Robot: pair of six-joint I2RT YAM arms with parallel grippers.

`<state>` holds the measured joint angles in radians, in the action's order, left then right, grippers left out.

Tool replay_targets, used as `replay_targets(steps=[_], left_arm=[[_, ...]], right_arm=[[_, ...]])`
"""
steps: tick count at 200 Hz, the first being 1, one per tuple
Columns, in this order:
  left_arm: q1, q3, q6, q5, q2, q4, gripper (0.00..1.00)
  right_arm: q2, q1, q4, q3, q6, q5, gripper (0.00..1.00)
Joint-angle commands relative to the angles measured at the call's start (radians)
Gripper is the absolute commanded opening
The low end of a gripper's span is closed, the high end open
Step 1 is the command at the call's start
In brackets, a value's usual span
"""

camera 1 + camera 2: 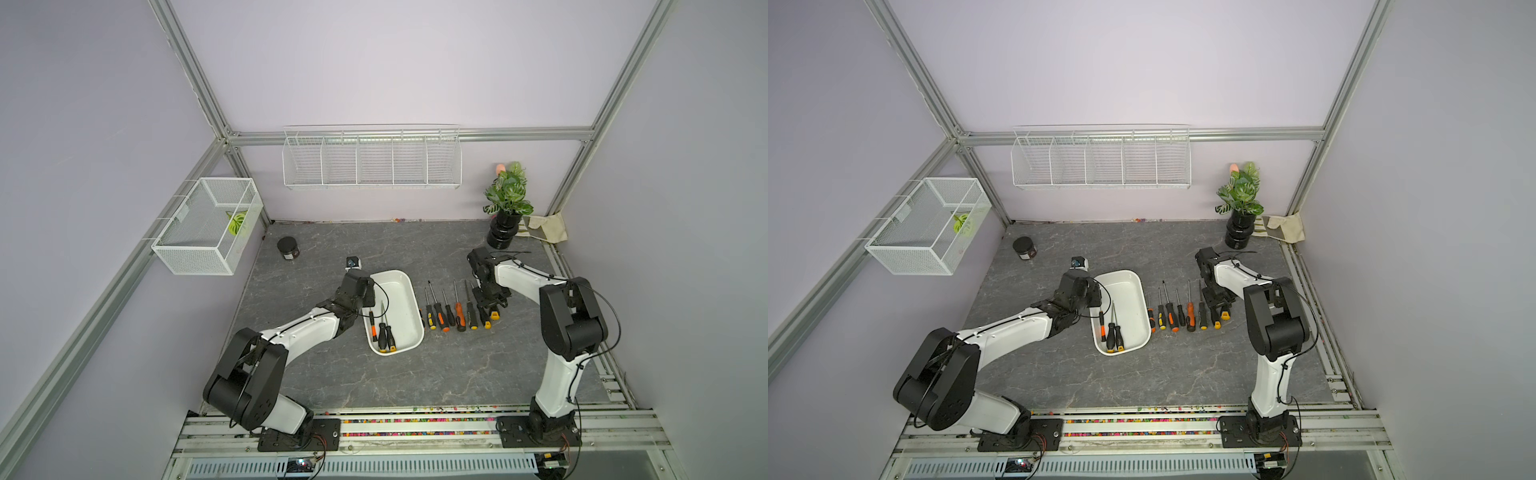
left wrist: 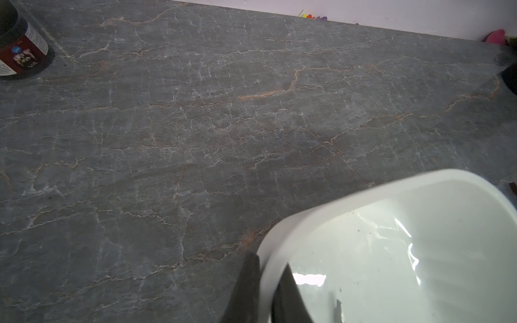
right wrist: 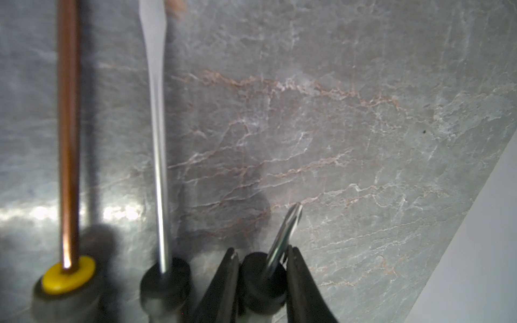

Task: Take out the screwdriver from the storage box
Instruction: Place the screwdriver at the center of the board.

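- the storage box (image 1: 397, 299) is sitting mid-table (image 1: 332, 374), its long side running front to back
- three screwdrivers (image 1: 384, 332) are lying bunched in its near-left corner
- a row of screwdrivers (image 1: 453, 311) is lying just right of the box, side by side, tips pointing at the back wall
- the left gripper (image 2: 268, 260) is straddling the box's left wall, one finger inside, one outside
- the right gripper (image 3: 262, 251) is sitting at the row's right end, around the last screwdriver (image 3: 282, 237)
- a jar (image 1: 288, 248) is standing back-left
- a potted plant (image 1: 508, 208) is standing back-right, with a cloth (image 1: 548, 227) lying beside it
- a wire rack (image 1: 372, 160) is hanging on the back wall, and a mesh basket (image 1: 208, 226) on the left one
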<state>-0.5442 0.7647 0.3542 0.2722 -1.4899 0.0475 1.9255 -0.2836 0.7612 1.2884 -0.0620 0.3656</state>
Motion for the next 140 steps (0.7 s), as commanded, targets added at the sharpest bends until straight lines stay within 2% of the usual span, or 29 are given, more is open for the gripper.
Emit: replay_targets(steps=[1, 29, 66, 140], left_arm=[[0.002, -0.011, -0.012, 0.013, 0.004, 0.014, 0.0], [0.002, -0.011, -0.011, 0.012, 0.004, 0.014, 0.0], [0.002, -0.009, -0.012, 0.01, 0.003, 0.015, 0.0], [0.002, -0.001, -0.015, 0.002, 0.0, 0.009, 0.0]], right_arm=[[0.019, -0.002, -0.002, -0.019, 0.003, -0.021, 0.06], [-0.001, -0.001, -0.008, -0.023, 0.002, -0.028, 0.15], [-0.015, 0.0, -0.005, -0.015, 0.001, -0.043, 0.22], [-0.031, 0.0, -0.014, -0.017, -0.009, -0.065, 0.28]])
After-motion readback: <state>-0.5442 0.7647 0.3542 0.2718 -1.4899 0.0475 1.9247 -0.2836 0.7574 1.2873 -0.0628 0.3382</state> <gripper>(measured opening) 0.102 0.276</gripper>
